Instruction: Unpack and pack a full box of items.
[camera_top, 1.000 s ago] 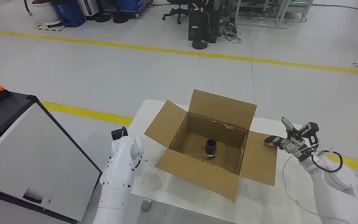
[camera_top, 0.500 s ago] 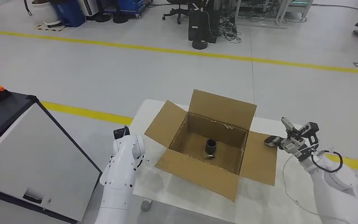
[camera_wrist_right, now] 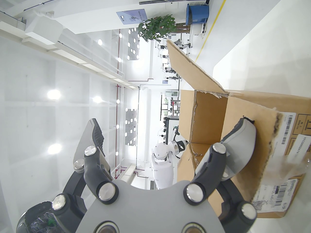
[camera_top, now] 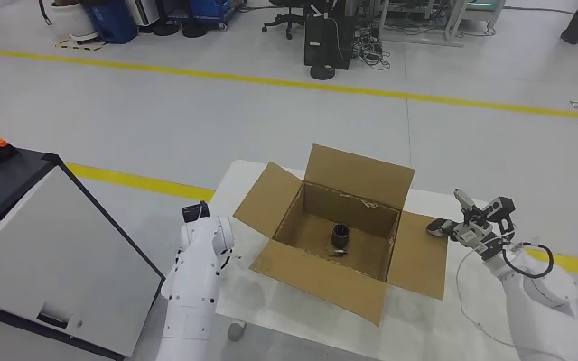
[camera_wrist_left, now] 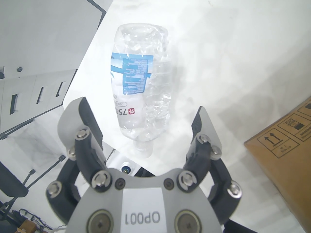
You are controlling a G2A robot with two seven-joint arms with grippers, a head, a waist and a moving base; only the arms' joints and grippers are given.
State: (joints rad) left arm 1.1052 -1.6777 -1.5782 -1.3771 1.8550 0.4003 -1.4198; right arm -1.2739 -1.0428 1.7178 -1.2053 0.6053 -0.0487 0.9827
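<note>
White table (camera_wrist_left: 243,37): clear plastic water bottle (camera_wrist_left: 139,90) lies left of brown cardboard box (camera_top: 357,176), left fingers (camera_wrist_left: 88,120) spread astride its neck end, right fingers (camera_wrist_right: 243,134) spread at box's right flap; I'd grip mid-label.

Grey floor (camera_top: 181,117), yellow lines (camera_top: 271,81), white table (camera_top: 242,177)

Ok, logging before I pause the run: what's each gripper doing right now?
Left gripper: open, holding nothing, over the water bottle lying on the table.
Right gripper: open, empty, beside the cardboard box.
</note>
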